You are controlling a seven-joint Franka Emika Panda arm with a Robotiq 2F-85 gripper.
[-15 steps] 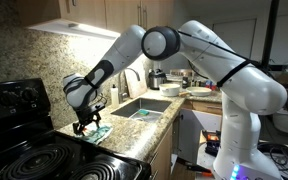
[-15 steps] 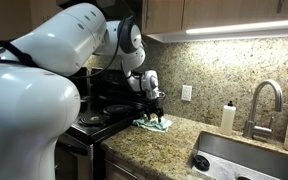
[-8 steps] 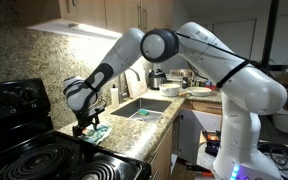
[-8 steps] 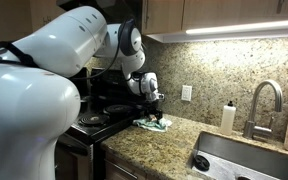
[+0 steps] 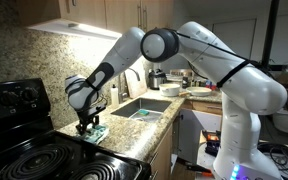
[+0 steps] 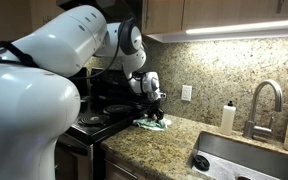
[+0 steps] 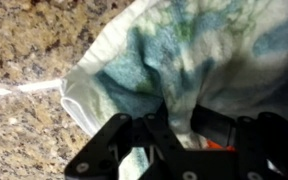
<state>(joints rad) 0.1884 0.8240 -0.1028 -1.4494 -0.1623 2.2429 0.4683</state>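
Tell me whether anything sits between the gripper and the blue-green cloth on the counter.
Nothing visible does. In the wrist view the gripper is right on the cloth, with its fingers pressed into the folds. In an exterior view the cloth lies on the granite counter, beside the stove.

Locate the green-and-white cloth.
In both exterior views the cloth lies on the granite counter right beside the stove, directly under the gripper.
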